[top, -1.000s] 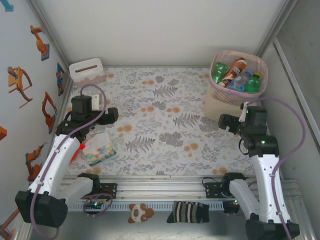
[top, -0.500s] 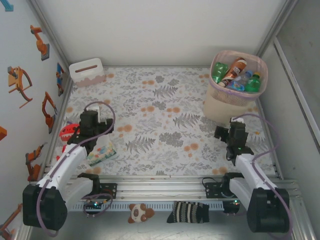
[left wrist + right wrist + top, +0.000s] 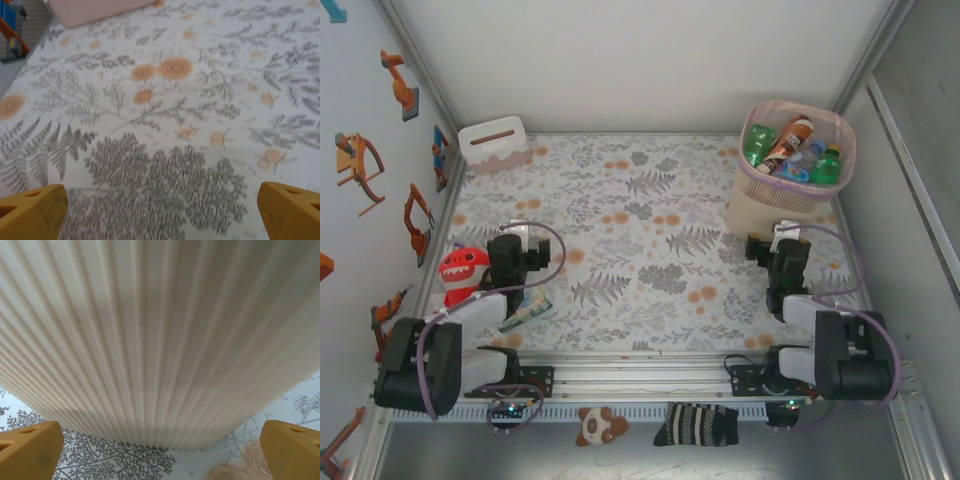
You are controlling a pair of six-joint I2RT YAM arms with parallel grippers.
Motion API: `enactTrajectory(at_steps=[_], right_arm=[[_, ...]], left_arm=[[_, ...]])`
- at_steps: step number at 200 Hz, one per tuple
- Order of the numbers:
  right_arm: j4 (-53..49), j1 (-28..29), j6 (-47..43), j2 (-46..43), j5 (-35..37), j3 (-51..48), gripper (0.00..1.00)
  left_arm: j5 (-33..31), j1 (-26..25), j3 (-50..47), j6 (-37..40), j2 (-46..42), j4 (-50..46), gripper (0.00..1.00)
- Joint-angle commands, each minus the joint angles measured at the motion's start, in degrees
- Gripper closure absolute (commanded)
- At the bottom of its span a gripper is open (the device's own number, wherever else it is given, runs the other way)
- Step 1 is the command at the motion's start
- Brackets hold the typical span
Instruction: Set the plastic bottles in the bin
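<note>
bin (image 3: pixel 772 212): far right of the worktop (image 3: pixel 640 230), upright; tall, rounded-square, beige with ribbed walls, lattice band under the rim, pinkish liner folded over the edge
bin close up: in the right wrist view the ribbed beige wall (image 3: pixel 160 340) stands just ahead, its base on the fern print
plastic bottles (image 3: pixel 792 150): piled inside the bin, lying tilted across each other, tops near rim height
bottle colours: green one at the left (image 3: pixel 757 143), green one with a yellow-green cap at the right (image 3: pixel 828 165), one with an orange-brown label and a white cap (image 3: pixel 788 140), a clear one with blue between them (image 3: pixel 802 160)
right jaws: apart, yellow fingertips (image 3: pixel 27 450) at both lower corners, nothing between them, just near of the bin's base
right arm (image 3: pixel 788 270): folded low at the near right
left jaws: apart, yellow fingertips (image 3: pixel 30 212) low over bare worktop, nothing between them
left arm (image 3: pixel 510 262): folded low at the near left
red shark toy (image 3: pixel 463 272): just left of the left arm
dotted clear packet (image 3: pixel 528 312): partly under the left arm
white slotted box (image 3: pixel 495 143): far left corner
bear toy (image 3: pixel 601 425), striped sock (image 3: pixel 695 425): on the near rail, off the print
</note>
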Motion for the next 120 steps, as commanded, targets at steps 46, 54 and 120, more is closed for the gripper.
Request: enactTrajectory(at_steps=[46, 54, 120], right_arm=[[19.1, -0.2, -0.8, 15.1, -3.7, 3.0, 0.01], [20.2, -0.2, -1.0, 15.8, -4.0, 3.1, 0.01], [9.5, -0.5, 0.7, 15.6, -1.4, 8.5, 0.01]], left_arm=[[9.6, 5.6, 2.7, 0.8, 12.6, 19.6, 0.03], [12.3, 7.2, 2.5, -0.2, 12.7, 19.9, 0.03], [20.0, 11.6, 6.0, -2.6, 17.9, 17.1, 0.03]])
